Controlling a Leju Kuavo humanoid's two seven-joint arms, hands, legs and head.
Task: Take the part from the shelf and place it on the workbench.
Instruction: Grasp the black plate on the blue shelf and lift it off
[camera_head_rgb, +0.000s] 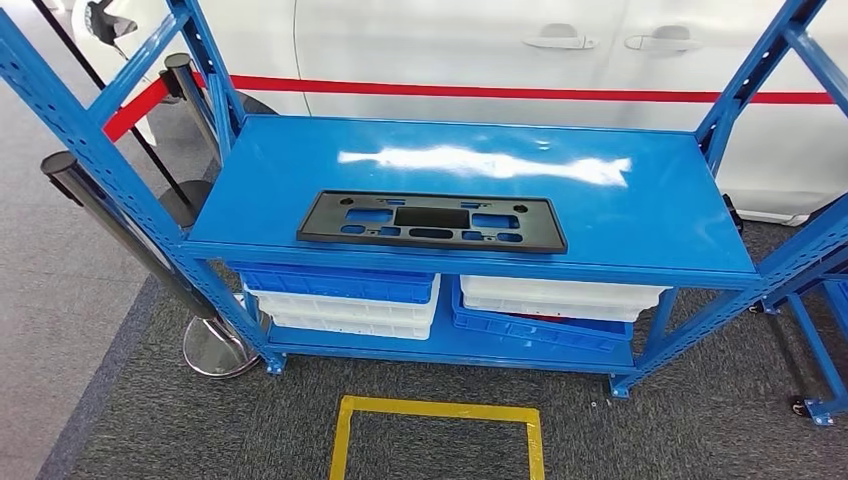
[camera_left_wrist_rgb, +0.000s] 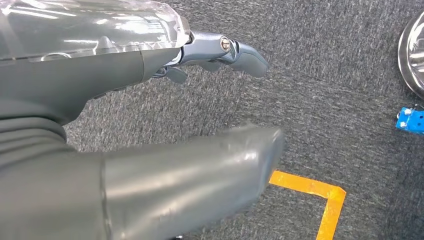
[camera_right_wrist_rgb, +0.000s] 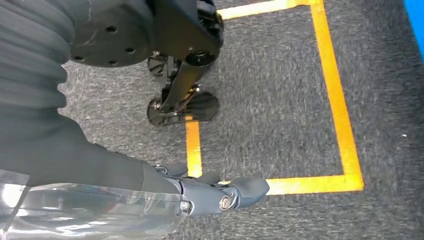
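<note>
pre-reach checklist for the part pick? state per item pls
1. Black part on the blue shelf's top deck, lying flat, near the front edge: ok.
2. Nothing resting on or against the part: ok.
3. Left robot hand holds nothing, hanging over the carpet: ok.
4. Right robot hand holds nothing, hanging over the carpet: ok.
5. Robot squared to the shelf, yellow floor marking straight ahead: ok.
6. Workbench location: cannot tell.

shelf (camera_head_rgb: 640, 215) uprights cropped, lower bins (camera_head_rgb: 340, 300) part-hidden
</note>
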